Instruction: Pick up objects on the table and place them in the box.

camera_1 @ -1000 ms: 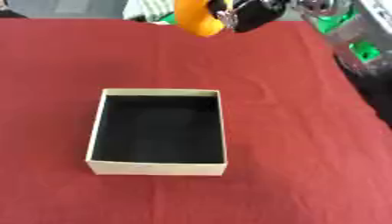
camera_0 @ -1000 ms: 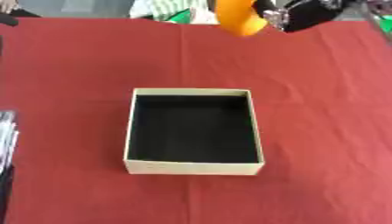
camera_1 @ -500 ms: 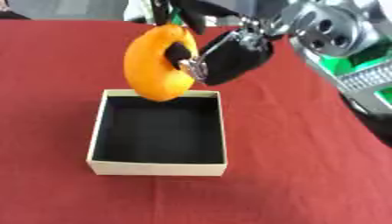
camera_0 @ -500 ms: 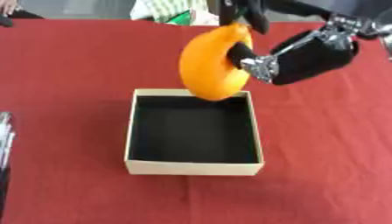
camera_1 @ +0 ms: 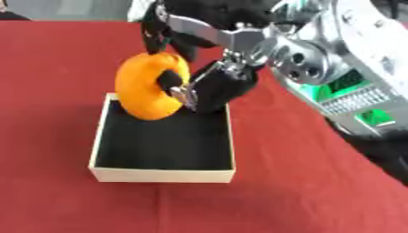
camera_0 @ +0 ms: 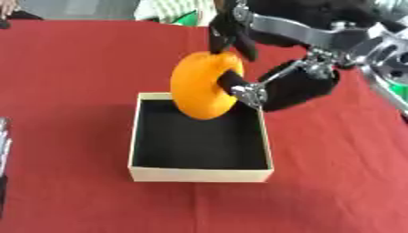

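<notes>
Left eye view: my right hand (camera_0: 295, 86) has its fingers (camera_0: 231, 78) gripping the round orange fruit; the open black-lined cardboard box (camera_0: 199, 173) lies directly beneath.

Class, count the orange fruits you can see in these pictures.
1. The orange fruit is held by the right robot hand over the box's far edge. None shows inside the box.

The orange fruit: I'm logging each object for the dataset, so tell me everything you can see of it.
The orange fruit is a plump, smooth round shape, soft-looking and plain bright orange. It is held in the air, over the far edge of the open box. The right robot hand holds it, one finger against its side and others over its top. Nothing else touches it.
</notes>
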Available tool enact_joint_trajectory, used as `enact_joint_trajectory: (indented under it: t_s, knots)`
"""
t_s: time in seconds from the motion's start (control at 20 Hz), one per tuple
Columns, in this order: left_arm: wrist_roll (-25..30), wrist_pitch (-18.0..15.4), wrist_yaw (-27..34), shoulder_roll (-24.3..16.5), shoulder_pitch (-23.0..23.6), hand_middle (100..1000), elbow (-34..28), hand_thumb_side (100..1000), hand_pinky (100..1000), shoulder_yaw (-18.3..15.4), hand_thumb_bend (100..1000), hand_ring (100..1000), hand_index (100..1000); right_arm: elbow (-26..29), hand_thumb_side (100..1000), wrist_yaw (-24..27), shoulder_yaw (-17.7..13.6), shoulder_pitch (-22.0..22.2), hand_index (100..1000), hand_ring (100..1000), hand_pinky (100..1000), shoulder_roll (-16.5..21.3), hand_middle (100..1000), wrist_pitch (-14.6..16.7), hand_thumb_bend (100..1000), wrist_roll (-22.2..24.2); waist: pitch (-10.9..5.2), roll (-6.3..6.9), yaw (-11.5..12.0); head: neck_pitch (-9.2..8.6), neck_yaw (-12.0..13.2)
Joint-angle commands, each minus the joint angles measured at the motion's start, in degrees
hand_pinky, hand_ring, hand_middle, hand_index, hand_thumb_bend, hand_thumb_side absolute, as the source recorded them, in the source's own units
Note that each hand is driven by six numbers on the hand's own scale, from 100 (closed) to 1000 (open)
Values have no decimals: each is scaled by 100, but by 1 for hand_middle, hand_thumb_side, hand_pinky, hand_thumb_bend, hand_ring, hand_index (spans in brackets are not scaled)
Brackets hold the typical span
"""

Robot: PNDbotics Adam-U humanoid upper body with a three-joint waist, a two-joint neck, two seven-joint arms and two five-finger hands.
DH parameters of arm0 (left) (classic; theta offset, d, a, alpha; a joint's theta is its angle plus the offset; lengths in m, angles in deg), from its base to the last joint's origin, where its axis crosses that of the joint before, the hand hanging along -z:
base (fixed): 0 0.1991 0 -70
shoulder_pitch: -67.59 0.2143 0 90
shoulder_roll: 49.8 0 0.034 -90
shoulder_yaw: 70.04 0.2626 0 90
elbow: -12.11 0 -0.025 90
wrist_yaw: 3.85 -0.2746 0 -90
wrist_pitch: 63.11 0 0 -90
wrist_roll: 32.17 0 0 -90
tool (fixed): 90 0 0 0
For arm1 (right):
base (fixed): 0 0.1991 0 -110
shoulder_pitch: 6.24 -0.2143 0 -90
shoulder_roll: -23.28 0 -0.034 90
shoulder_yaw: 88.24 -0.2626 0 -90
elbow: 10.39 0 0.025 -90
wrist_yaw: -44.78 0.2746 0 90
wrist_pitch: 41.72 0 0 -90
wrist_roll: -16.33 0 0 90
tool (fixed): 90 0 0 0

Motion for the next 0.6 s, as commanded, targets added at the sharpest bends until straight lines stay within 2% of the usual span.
enact_joint_trajectory:
  t_s: [0.05,0.4,0.6]
  knots:
    - [14,-4,21,-61,-45,696,-106,680,445,-11,166,657,841,83,147,-4,40,-52,347,482,562,2,296,-94,100,67,-90,25,17,46,-25]
    - [13,-10,35,-37,-56,696,-106,680,445,-10,165,657,842,50,152,155,327,24,370,501,581,-7,328,-83,100,431,-75,23,51,55,-44]
    - [20,-13,41,-24,-62,695,-106,680,445,-8,165,657,841,-226,152,82,483,99,379,505,586,-67,337,-105,100,465,-70,32,74,47,-55]
